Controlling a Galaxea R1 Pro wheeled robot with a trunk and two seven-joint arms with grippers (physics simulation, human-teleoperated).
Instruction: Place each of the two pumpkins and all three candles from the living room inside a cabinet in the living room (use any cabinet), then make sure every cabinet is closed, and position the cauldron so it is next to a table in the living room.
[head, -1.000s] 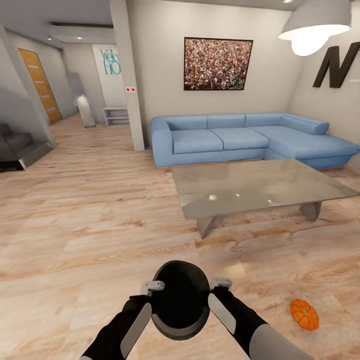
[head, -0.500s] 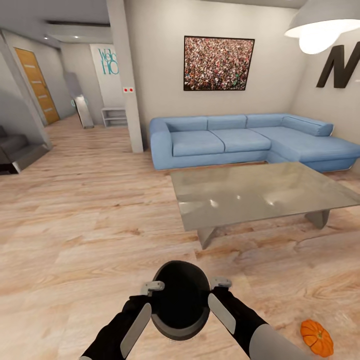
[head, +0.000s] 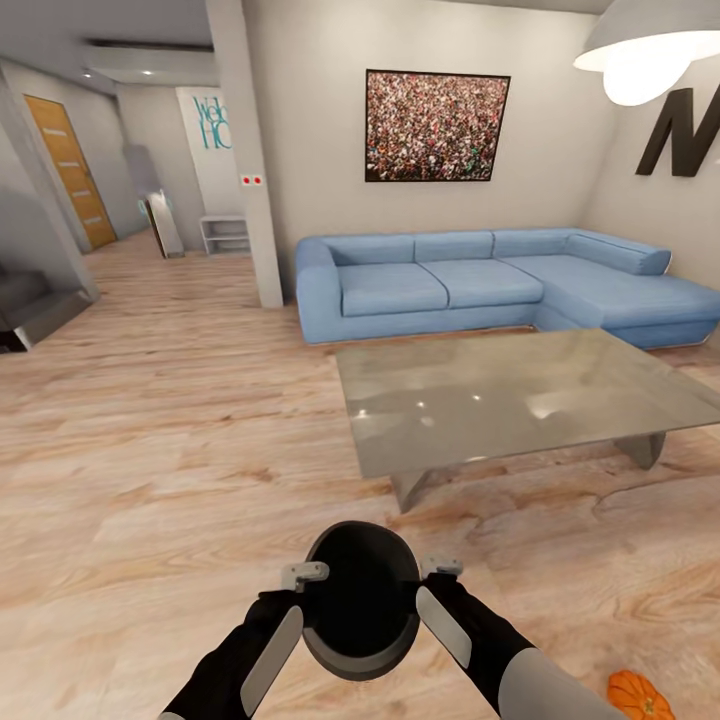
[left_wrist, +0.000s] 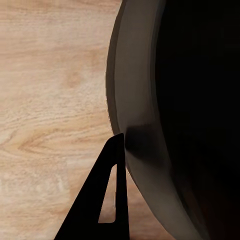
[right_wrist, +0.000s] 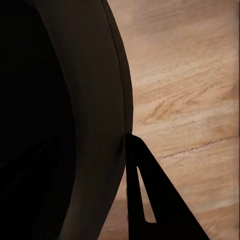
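The cauldron, a black round pot with a grey rim, sits between the two pincers in the head view, held above the wooden floor. The left gripper presses against the pot's left side and the right gripper against its right side, each clenched on the rim.

In the left wrist view one dark finger lies on the outside of the cauldron wall, touching it at the tip; the other finger is hidden, presumably inside the pot. The right wrist view gives the mirror picture: a dark finger lies against the outer wall of the cauldron, with floor planks beyond it.

Ahead of the pincers and somewhat to the right stands the coffee table, low, with a glossy grey top on angled legs, well apart from the pot. Behind the table is a blue corner sofa against the wall, with a framed picture above it.

One pumpkin, orange and ribbed, lies on the floor to the right of the right gripper and nearer the robot, partly cut off by the edge of the head view.
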